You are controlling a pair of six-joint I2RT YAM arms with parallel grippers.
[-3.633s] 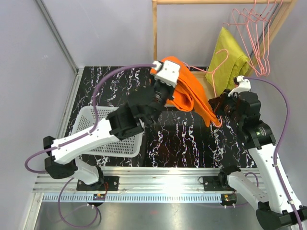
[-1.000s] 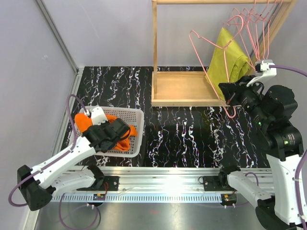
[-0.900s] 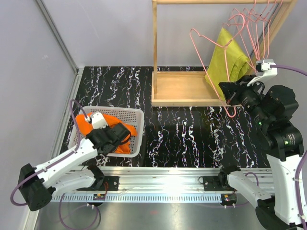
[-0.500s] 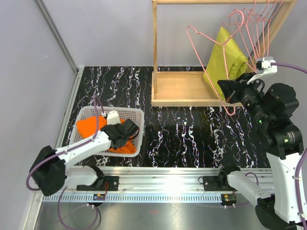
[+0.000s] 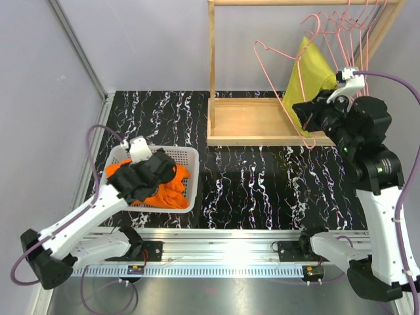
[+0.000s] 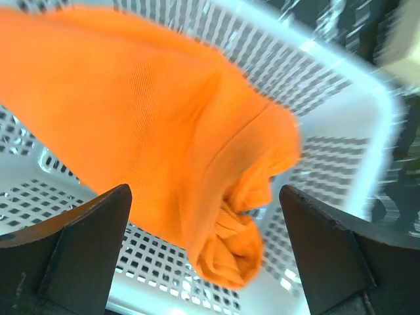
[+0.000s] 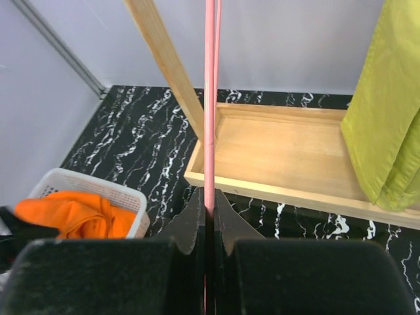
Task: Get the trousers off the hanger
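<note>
Hovering over the white basket with its fingers spread wide, the left end effector grips nothing, and the trousers lie bunched inside the basket, off the hanger. A careless lift could snag a loose fold on a finger and drag it over the rim onto the counter. The right end effector is clamped on the bare hanger beside the wooden rack, so a wide swing could catch the wire on the post or the yellow-green garment, or twist it in that thin pinch.
</note>
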